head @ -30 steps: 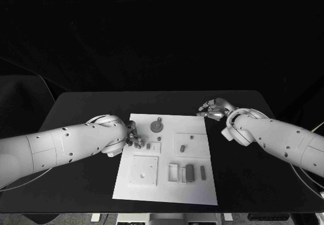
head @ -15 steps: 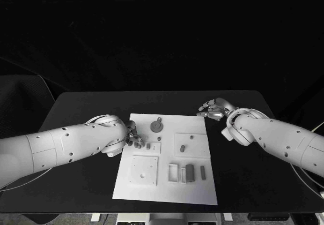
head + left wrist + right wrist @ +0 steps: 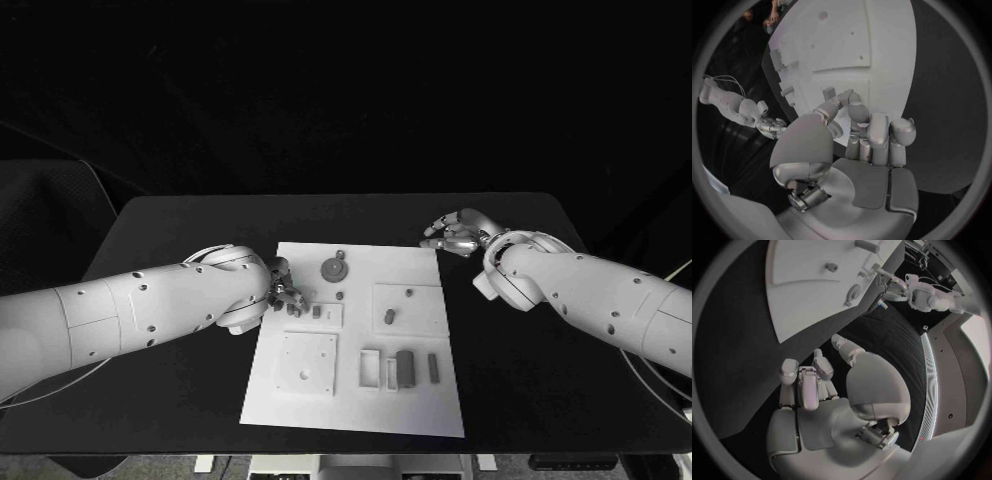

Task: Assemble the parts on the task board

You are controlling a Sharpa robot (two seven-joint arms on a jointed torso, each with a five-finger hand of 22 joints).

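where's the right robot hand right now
In the head view the right robot hand sits over the black table, just off the far right corner of the task board, fingers curled, holding nothing.

A robotics lab or test cell is suggested. A black table [image 3: 202,400] is set in a dark, curtained surround, and a white task board [image 3: 418,400] with machined recesses and small grey parts [image 3: 405,366] is laid at the middle of the tabletop. Thin cables [image 3: 656,385] are seen hanging past the tabletop's right edge, beside a white robot arm [image 3: 606,300].
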